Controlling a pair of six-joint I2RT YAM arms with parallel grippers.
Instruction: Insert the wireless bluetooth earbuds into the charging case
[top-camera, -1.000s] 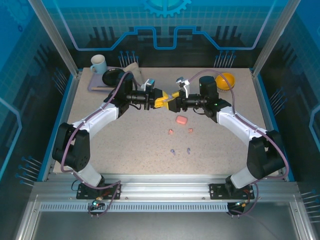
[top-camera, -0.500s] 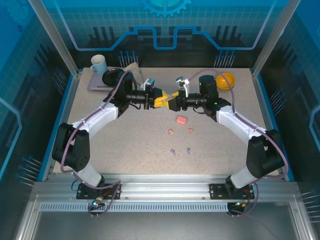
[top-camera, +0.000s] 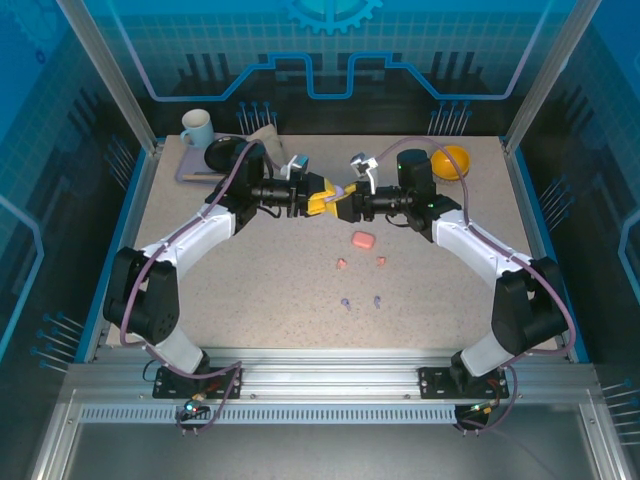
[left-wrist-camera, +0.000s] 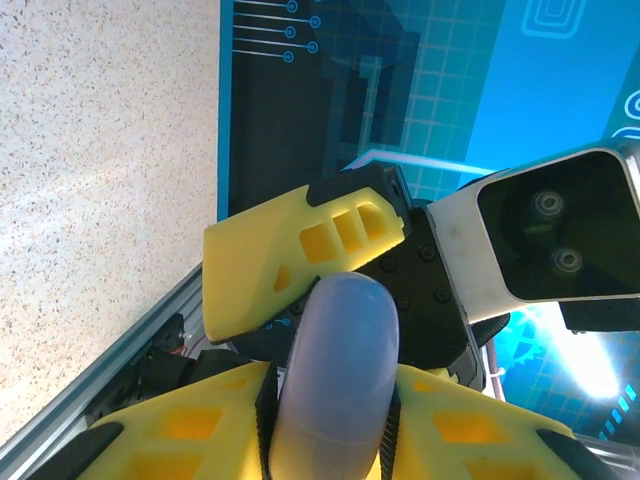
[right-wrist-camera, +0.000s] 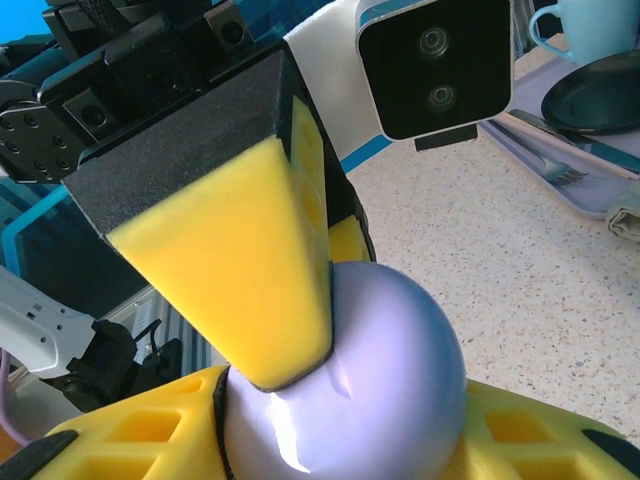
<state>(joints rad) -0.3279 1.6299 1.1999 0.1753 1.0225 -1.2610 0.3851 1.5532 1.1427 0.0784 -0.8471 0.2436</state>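
Well, above the middle of the tabletop my left arm and right arm reach inward, forearms near level and wrists facing each other. The left tool and right tool both clench the purple case, which is held off the surface. I judge this the lid-opening step, with nothing inserted yet. Next, one side must hold firm while the other pries. The pink case lies on the tabletop, with the pink earbuds nearer me and the purple earbuds nearer again, all loose.
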